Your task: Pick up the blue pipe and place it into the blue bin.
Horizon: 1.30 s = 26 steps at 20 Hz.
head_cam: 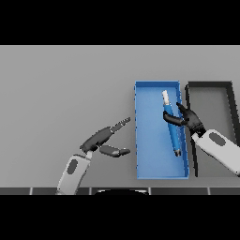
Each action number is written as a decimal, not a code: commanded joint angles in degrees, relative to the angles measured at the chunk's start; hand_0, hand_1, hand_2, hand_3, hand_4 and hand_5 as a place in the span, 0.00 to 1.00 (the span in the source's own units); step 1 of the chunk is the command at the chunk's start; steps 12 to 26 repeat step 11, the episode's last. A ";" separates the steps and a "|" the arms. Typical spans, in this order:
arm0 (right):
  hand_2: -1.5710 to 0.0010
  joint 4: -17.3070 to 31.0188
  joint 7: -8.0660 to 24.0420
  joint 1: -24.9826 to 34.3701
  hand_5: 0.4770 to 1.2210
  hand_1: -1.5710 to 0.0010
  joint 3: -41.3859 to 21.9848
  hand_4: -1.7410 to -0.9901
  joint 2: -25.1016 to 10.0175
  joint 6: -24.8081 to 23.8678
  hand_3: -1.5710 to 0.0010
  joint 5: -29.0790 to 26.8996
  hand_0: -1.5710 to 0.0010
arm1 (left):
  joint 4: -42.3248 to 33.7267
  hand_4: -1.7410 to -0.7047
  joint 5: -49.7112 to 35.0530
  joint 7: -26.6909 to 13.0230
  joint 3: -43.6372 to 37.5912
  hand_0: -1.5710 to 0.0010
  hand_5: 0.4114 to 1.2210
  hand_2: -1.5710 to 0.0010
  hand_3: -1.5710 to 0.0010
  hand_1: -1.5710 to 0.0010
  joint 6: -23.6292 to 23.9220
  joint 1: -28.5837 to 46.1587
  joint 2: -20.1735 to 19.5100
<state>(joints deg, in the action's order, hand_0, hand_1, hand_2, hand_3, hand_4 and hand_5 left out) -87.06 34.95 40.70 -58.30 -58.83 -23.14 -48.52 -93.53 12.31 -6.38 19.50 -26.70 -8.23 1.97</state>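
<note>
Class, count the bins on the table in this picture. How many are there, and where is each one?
2. The blue bin stands right of the table's centre, with the blue pipe over it. The black bin stands beside it, further right, partly covered by the right hand.

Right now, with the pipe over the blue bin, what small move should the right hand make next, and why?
Probably open the fingers and let go. The right hand is curled on the blue pipe, which already lies lengthwise within the blue bin. The left hand rests open on the table, idle.
</note>
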 commanded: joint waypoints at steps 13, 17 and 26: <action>1.00 0.24 -0.03 2.99 0.22 1.00 -3.13 0.96 -0.68 1.24 1.00 -1.40 1.00 | -1.02 0.83 1.81 0.93 2.29 1.00 0.02 1.00 1.00 1.00 0.90 2.54 0.80; 1.00 0.24 -0.03 2.99 0.22 1.00 -3.13 0.96 -0.68 1.24 1.00 -1.40 1.00 | -1.02 0.83 1.81 0.93 2.29 1.00 0.02 1.00 1.00 1.00 0.90 2.54 0.80; 1.00 0.24 -0.03 2.99 0.22 1.00 -3.13 0.96 -0.68 1.24 1.00 -1.40 1.00 | -1.02 0.83 1.81 0.93 2.29 1.00 0.02 1.00 1.00 1.00 0.90 2.54 0.80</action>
